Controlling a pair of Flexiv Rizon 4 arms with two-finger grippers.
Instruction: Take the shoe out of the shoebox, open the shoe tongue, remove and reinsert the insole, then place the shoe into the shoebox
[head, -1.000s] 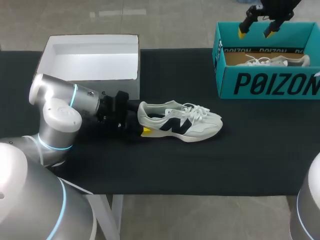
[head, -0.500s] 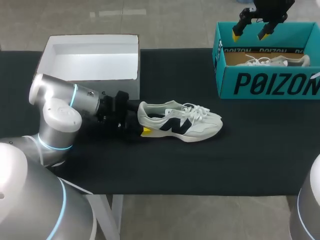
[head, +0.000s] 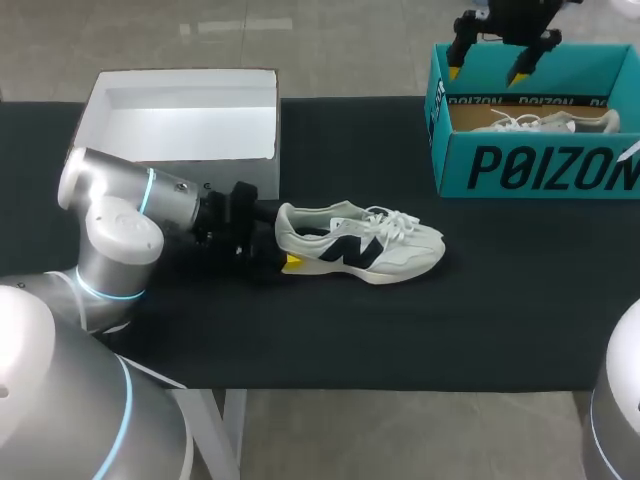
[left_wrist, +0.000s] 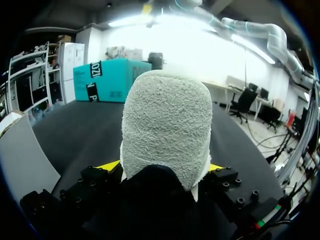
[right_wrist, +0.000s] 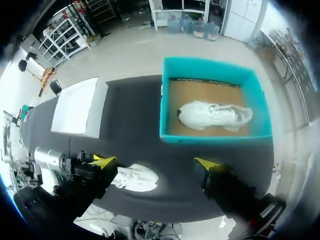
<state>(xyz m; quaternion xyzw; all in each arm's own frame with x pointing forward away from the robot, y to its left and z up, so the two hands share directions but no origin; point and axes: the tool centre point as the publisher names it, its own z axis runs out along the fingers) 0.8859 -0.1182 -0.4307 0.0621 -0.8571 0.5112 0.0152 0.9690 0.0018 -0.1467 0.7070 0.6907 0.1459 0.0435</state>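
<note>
Now, left tool (head: 284, 250) snug around shoe (head: 362, 246).

Open table (head: 470, 315) between shoe (head: 360, 248) and shoebox (head: 530, 168)

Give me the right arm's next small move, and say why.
Probably lower the right gripper toward the shoe on the table, aiming at its tongue. The left gripper clamps the heel, while the right gripper hangs open high above the teal shoebox corner, far from the shoe.
</note>
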